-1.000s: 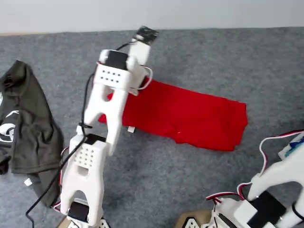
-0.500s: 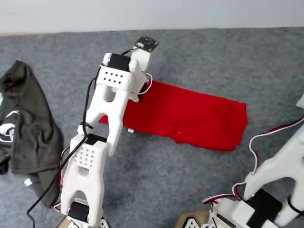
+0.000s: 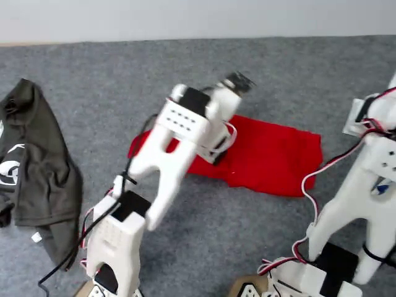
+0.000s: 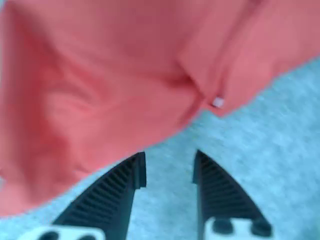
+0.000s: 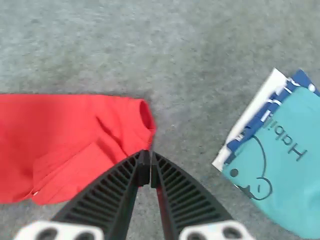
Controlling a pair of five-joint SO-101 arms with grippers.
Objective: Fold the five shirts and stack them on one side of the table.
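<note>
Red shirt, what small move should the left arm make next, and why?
Probably ease the left pincer toward the red shirt until it straddles the near edge, then close. It is open over bare table, just short of the cloth, so it grips nothing yet.

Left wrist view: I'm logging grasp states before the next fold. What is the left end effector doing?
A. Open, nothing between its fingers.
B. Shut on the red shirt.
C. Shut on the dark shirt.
A: the left end effector has its fingers apart with bare grey table between them, and the red shirt lies just past the tips.
</note>
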